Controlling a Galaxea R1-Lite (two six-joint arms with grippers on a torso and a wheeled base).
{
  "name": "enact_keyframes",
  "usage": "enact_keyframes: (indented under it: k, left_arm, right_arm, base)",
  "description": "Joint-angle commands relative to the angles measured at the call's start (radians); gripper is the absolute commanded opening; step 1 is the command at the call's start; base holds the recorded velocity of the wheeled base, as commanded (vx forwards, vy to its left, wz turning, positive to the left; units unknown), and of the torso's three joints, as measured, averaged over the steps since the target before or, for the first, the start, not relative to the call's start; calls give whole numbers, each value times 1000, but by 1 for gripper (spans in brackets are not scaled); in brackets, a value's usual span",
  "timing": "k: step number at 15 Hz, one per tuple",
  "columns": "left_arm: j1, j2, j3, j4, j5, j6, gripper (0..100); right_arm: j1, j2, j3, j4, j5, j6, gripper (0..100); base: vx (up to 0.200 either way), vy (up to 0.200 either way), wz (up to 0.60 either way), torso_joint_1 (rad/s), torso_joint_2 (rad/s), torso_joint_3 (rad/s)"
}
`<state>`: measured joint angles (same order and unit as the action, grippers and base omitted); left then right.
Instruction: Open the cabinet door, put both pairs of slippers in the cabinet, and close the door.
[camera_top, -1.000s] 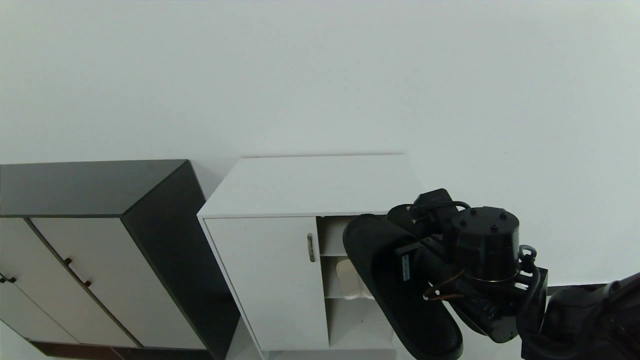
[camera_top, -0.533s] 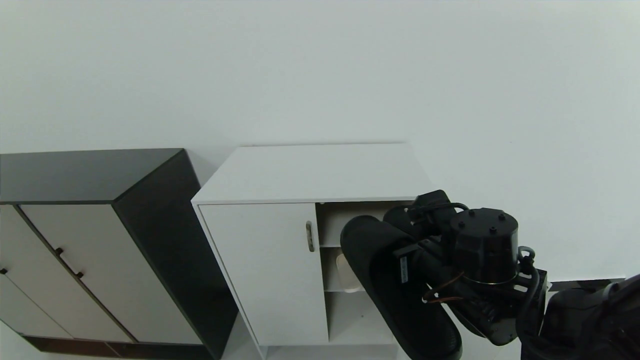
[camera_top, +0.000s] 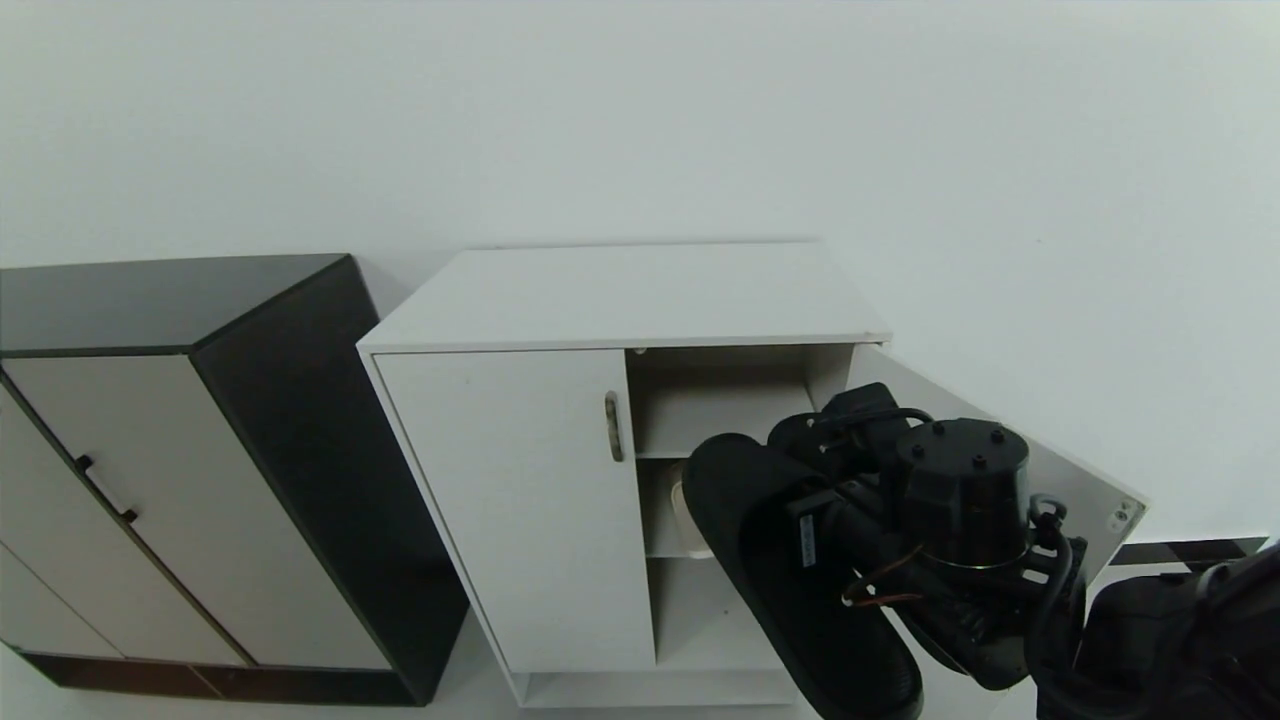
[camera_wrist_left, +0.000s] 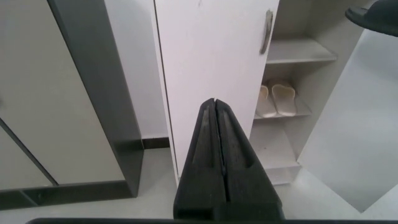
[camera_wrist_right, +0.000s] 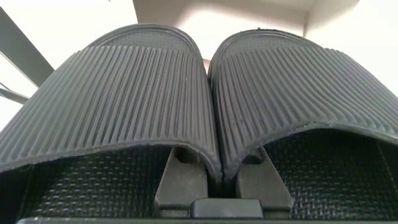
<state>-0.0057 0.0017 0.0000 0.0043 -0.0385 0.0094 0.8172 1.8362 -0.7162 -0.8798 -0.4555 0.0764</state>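
Dead ahead of right tool (camera_wrist_right: 219, 183): white cabinet (camera_top: 620, 300), its right door (camera_top: 1010, 460) swung open. Pair of black slippers (camera_top: 800, 590) clamped in right tool, long axis running straight out from it toward the open bay. Beyond, white slippers (camera_wrist_left: 277, 99) on middle shelf (camera_wrist_left: 306, 112); the bay below that shelf looks the likelier slot. Right arm nearer the opening; left tool (camera_wrist_left: 215, 109) fingers together, empty.

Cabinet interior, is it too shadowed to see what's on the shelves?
Head view: the open compartment is dimmer than the shut door, and the black slippers hide part of it. Left wrist view: evenly lit, white slippers plain on the middle shelf.
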Motion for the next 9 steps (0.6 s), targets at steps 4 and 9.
enact_keyframes:
  k: [4,9]
  left_arm:
    - [0,1,0,0,0,0,0]
    - [0,1,0,0,0,0,0]
  right_arm:
    - [0,8,1,-1,1,0,0]
    - [0,8,1,-1,1,0,0]
  base:
    - [0,0,0,-190,504,316]
    - [0,0,0,-155,481,320]
